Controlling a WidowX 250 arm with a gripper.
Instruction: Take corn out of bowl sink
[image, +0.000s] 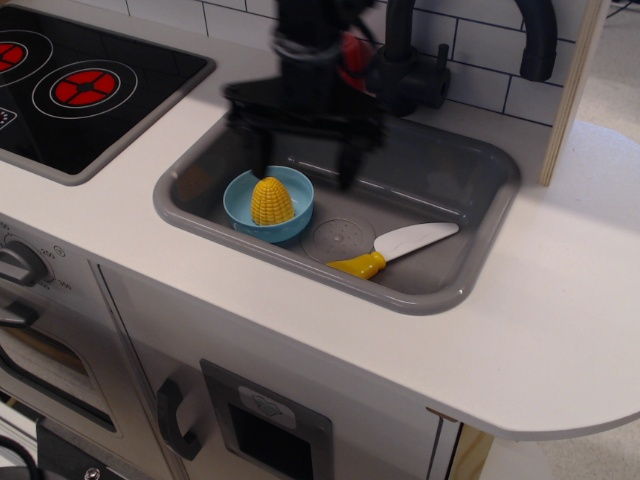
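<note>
The yellow ridged corn (271, 201) stands dome-up in the light blue bowl (243, 191) at the left end of the grey sink (460, 285). My black gripper (303, 168) is blurred by motion and hangs open just behind and above the bowl. Its left finger is over the bowl's back left rim and its right finger is to the right of the bowl. It holds nothing.
A white knife with a yellow handle (392, 250) lies in the sink's right half beside the embossed drain (337, 237). A red cup (352, 55) is mostly hidden behind the arm. A black stove top (80, 85) lies to the left, a black tap (410, 70) behind.
</note>
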